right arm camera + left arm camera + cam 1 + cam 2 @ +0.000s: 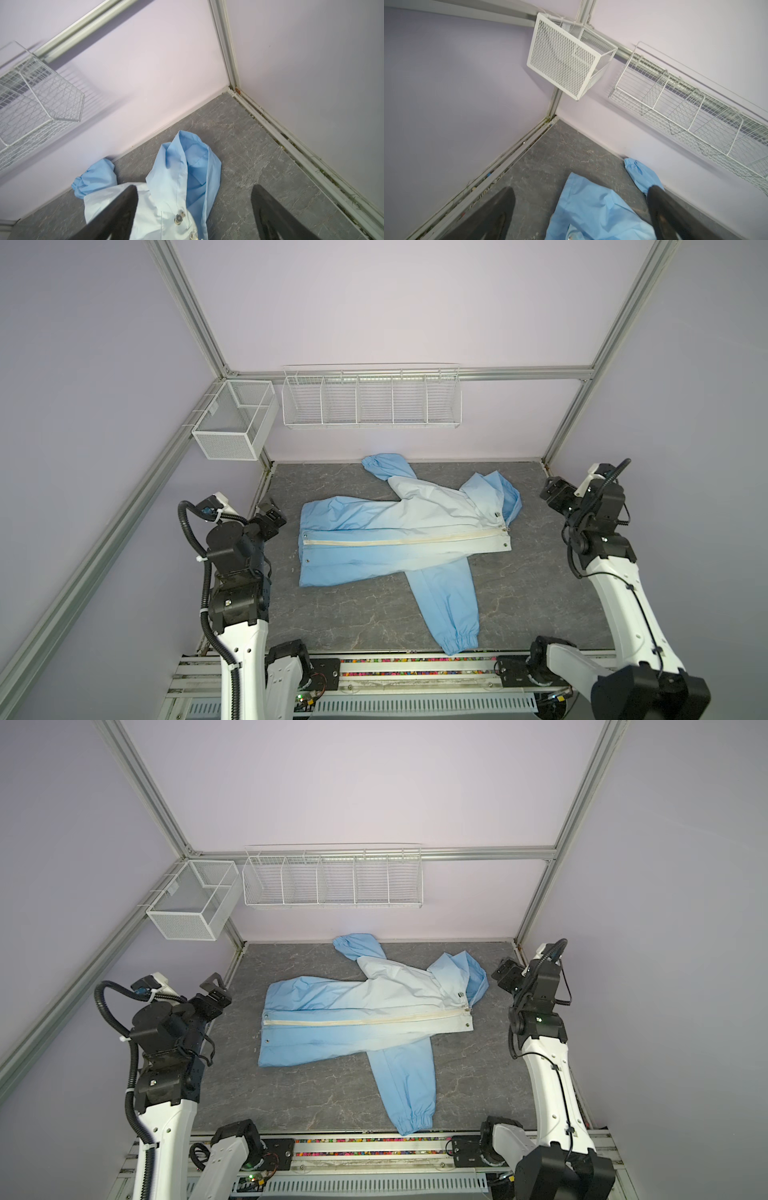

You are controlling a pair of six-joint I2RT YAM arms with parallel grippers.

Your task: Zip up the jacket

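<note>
The light-blue jacket (374, 522) (340, 1006) lies flat on the grey table, hem to the left and hood (505, 493) to the right. Its cream zipper (403, 538) (365, 1020) runs closed from hem to collar, with the slider (505, 529) at the collar end. My left gripper (270, 510) (581, 189) hangs open beside the hem, holding nothing. Beside the hood, my right gripper (555, 489) (194, 188) is open too, above the collar's snap button (178, 218). Neither gripper touches the cloth.
A white mesh basket (235, 418) and a long wire rack (372, 400) hang on the walls at the back left. One sleeve (386, 466) reaches the back wall. The other sleeve's cuff (457, 641) lies at the table's front edge (395, 651).
</note>
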